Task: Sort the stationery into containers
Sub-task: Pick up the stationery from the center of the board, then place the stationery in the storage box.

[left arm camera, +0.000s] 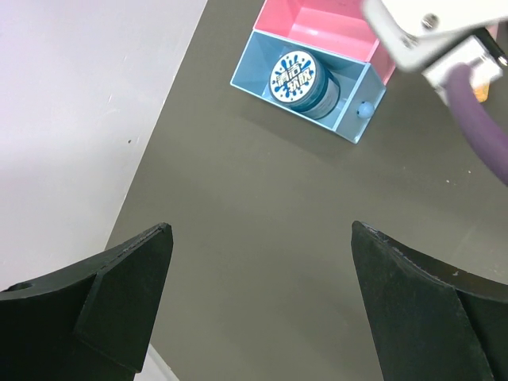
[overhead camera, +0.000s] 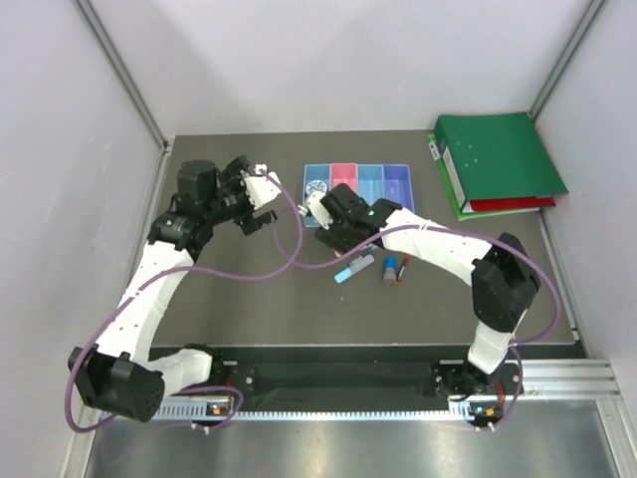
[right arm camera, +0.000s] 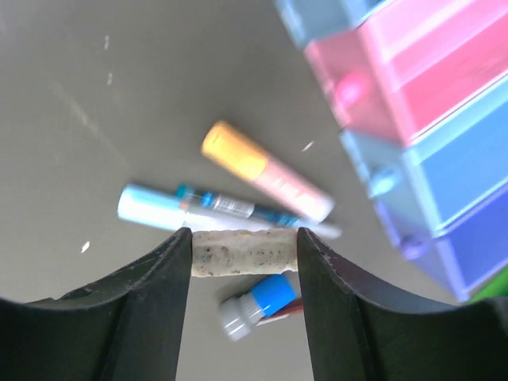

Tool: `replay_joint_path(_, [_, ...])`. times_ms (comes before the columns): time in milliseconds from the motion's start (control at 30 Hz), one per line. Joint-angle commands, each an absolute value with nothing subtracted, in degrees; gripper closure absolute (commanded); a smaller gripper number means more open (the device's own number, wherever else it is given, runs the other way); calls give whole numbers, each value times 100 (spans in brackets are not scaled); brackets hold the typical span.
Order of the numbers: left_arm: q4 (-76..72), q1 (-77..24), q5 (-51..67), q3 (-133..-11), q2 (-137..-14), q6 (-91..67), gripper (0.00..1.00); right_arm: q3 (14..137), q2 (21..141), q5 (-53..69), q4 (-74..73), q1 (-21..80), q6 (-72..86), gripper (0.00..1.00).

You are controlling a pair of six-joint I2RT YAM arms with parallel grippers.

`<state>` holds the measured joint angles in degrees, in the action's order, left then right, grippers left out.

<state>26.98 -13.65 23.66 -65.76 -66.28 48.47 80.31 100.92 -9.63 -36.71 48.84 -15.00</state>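
- My right gripper is partly closed, pinching the tan eraser by its two ends, crosswise between the fingers.
- Beyond it, the light-blue marker, orange-yellow highlighter and small blue cylinder lie on the table, near the pink bin.
- My left gripper is spread wide and holds nothing.
- It hangs over bare table, short of the blue bin, where the round blue tub sits.

Dark table: bins in row, green binders right rear, light-blue marker, small blue cylinder.
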Motion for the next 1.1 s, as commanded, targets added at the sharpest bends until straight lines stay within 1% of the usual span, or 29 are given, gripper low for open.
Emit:
replay_joint_path(0, [2382,-1397,2338,-6759,-6583,4931,1,8717,10335,-1142,-3560,4790,-1784,47])
replay_joint_path(167, [2145,-1397,2206,-6592,-6425,4773,1,9219,10810,-1266,-3332,4623,-2012,48])
replay_joint_path(467, [2083,-1397,2180,-6548,-6355,4702,1,10528,11759,-1468,-3015,4465,-2294,47])
replay_joint_path(867, [1925,-1397,2083,-6460,-6188,4579,1,11539,12708,-1722,-2338,4377,-2549,46])
replay_joint_path(1067, [1925,-1397,2065,-6442,-6187,4579,1,11785,13121,-1968,-1732,4281,-2698,46])
